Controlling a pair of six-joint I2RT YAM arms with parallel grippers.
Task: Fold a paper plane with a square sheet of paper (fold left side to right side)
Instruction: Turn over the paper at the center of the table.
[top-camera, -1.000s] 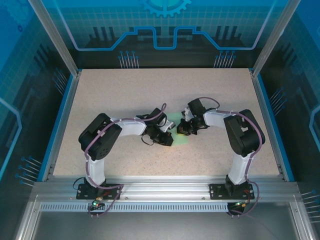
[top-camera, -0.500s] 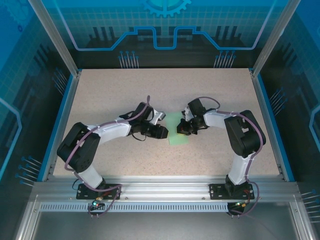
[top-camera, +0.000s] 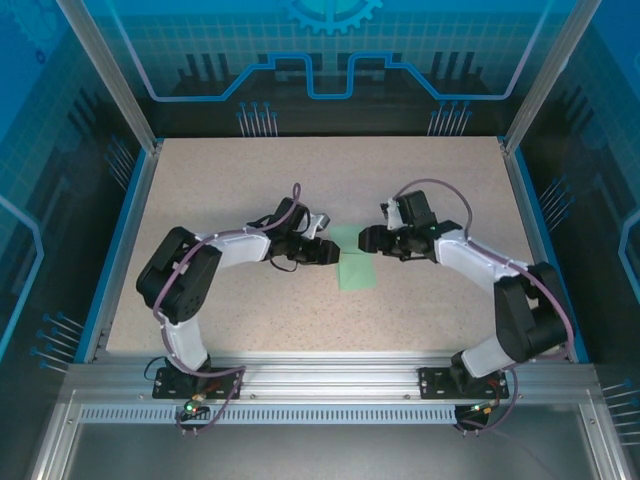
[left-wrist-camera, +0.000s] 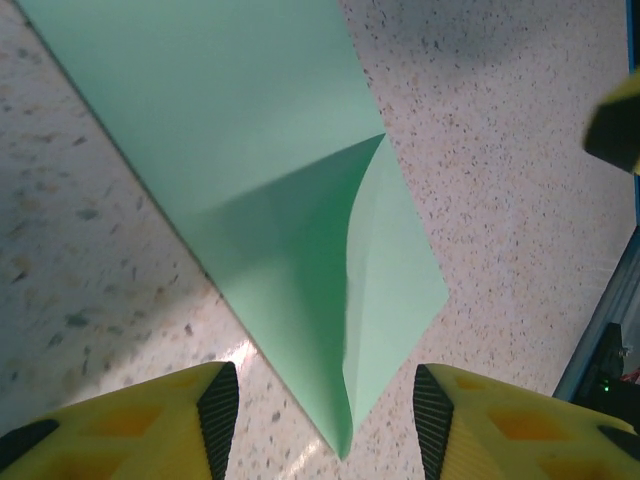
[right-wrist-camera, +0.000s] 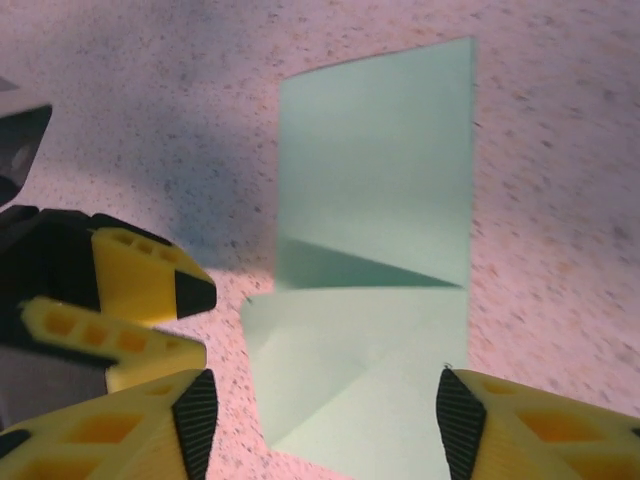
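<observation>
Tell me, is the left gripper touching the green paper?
Apart. In the left wrist view the left gripper stands open astride the tip of the paper, with speckled table showing between each pad and its edges.

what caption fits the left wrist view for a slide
Open left hand framing the folded corner of the mint paper

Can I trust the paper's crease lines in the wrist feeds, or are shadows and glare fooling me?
Left wrist view: paper sharp, a dark shadow along the folded flap, a small glare spot on the table near the tip. Right wrist view: pinkish cast, slightly soft, shadow on the table beside the paper. Top view: even light, paper too small for creases.
</observation>
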